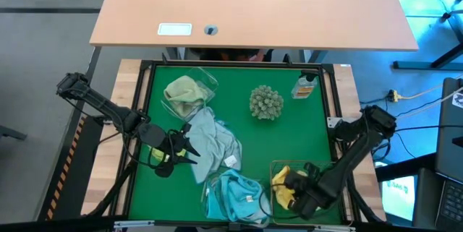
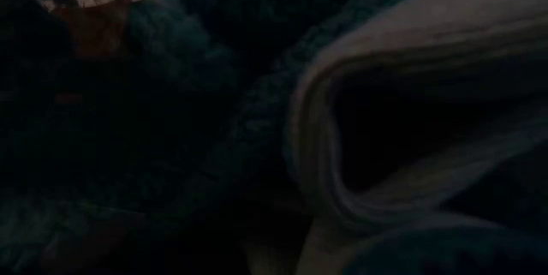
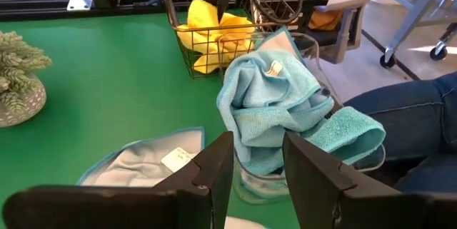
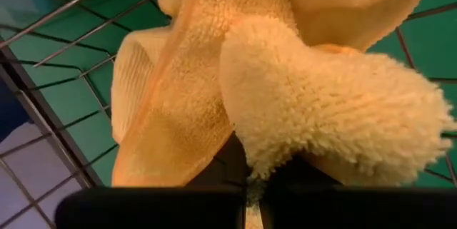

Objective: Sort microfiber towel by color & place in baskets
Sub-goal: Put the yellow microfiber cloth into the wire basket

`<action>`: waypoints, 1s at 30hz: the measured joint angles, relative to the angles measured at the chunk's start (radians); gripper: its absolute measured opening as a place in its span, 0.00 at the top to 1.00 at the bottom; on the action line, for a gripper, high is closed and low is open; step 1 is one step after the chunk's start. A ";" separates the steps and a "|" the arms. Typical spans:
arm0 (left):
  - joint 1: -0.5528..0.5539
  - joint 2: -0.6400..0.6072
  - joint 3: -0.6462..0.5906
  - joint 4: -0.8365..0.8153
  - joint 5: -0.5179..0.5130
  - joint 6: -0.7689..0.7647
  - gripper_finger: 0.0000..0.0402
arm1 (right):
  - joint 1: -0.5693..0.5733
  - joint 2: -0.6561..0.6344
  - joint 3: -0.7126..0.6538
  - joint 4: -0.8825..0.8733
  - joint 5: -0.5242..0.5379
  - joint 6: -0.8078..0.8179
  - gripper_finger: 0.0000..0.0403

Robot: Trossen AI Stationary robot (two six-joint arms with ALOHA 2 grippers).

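Towels are lying sorted around your green mat (image 1: 289, 138): a pale blue one (image 1: 213, 142) is sprawling at its centre, teal ones (image 1: 235, 194) are filling the near tub (image 3: 314, 47). Your right gripper (image 1: 295, 183) is pinching a yellow towel (image 4: 285, 79) inside the wire basket (image 1: 278, 168); your left gripper (image 1: 189, 149) is part open, empty.

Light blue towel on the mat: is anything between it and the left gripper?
Nothing visible. The left gripper, fingers part open, hovers well above the edge of the light blue towel on the green mat. The spiky ball stands well off to the side.
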 joint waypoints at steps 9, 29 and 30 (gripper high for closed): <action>0.000 0.000 0.000 -0.017 0.000 -0.001 0.71 | -0.067 0.000 0.000 0.010 -0.129 0.000 0.96; 0.000 0.000 0.000 -0.408 0.014 -0.278 0.71 | -0.107 0.000 0.000 0.012 -0.223 -0.001 0.77; 0.000 0.000 0.000 -0.449 0.019 -0.302 0.71 | -0.107 0.000 0.000 0.012 -0.223 0.000 0.73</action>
